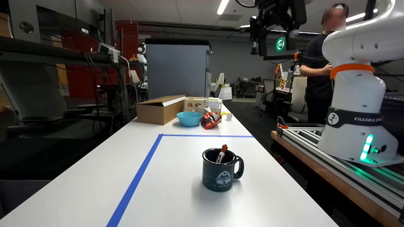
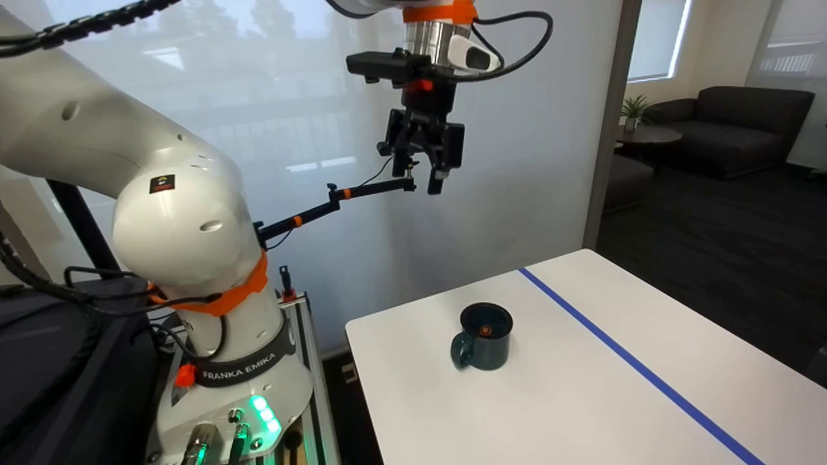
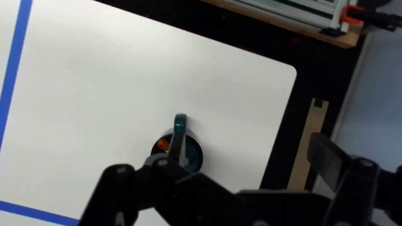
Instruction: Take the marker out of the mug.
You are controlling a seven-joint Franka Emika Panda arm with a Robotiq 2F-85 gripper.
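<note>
The dark mug (image 1: 210,176) stands upright on the white table, its pale emblem visible in an exterior view. It also shows in an exterior view (image 2: 491,354) and in the wrist view (image 3: 195,153). The marker (image 1: 221,155) leans inside the mug, its reddish-orange end above the rim. Only that end shows in an exterior view (image 2: 484,330) and in the wrist view (image 3: 162,144). My gripper (image 1: 277,44) is high above the table, apart from the mug. It also shows in an exterior view (image 2: 418,177). In the wrist view its fingers (image 3: 248,146) are wide apart with nothing between them; one finger covers part of the mug.
At the table's far end stand a cardboard box (image 1: 159,112), a light blue bowl (image 1: 190,119), a red packet (image 1: 210,120) and a small white cup (image 1: 229,117). Blue tape (image 2: 620,349) runs along the table. The table edge (image 3: 201,37) is near the mug's handle side.
</note>
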